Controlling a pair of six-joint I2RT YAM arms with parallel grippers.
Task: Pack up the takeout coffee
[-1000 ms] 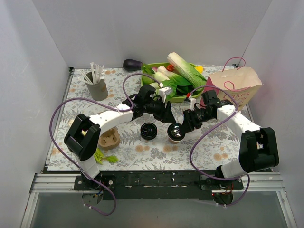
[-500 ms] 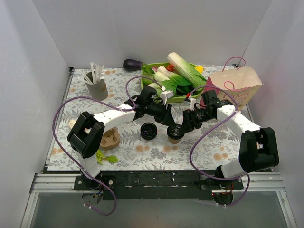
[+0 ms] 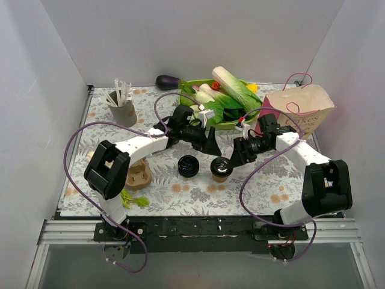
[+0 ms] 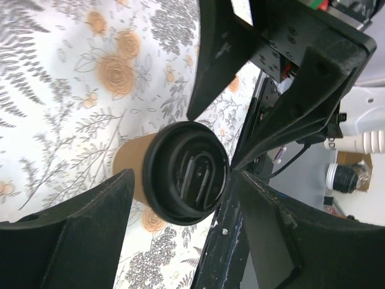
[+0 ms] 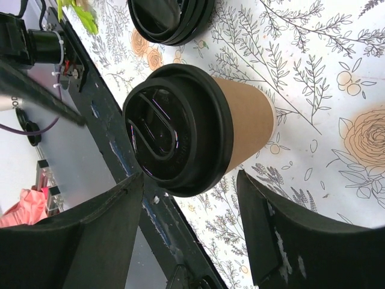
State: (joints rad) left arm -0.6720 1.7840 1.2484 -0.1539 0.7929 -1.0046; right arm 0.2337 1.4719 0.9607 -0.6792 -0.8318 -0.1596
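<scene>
Though black-lidded, tan paper cup (image 5: 243, 123)

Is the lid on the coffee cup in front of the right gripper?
On. In the right wrist view the black lid sits over the rim of the tan cup, covering it.

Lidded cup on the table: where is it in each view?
Top external: the lidded cup stands at centre, just right of the stack of black lids.
Left wrist: lower centre, lid facing the camera.
Right wrist: centre, lid to the left, tan wall to the right.
Shared landmark: the floral table cover beneath it in all three.
</scene>
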